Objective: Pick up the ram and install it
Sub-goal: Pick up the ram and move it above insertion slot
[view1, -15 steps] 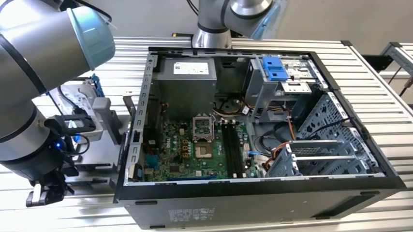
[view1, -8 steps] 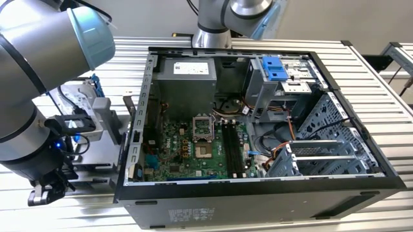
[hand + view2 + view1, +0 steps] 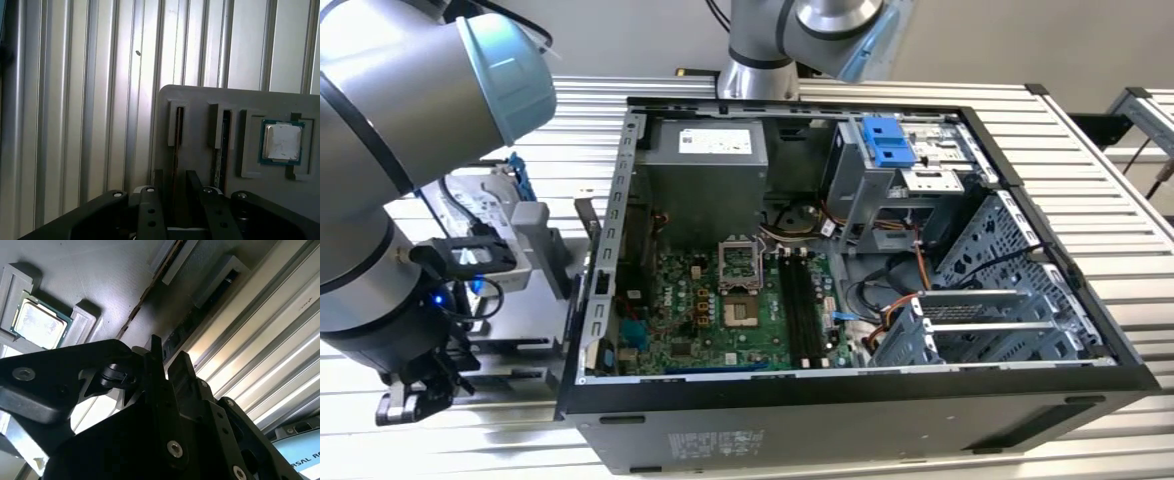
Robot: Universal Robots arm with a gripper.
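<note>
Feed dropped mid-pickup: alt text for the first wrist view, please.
The open gripper hangs in line with a slot holding the ram on edge in a grey holder. A second stick and a processor chip sit in neighbouring recesses; ribbed metal table behind.

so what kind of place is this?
Probably a robotics lab bench for PC assembly: an open computer case on a ribbed metal table, a robot arm beside it, and a grey tray holding a processor chip.

End effector (image 3: 175,186) hangs low, fingers (image 3: 158,192) seemingly parted.
</note>
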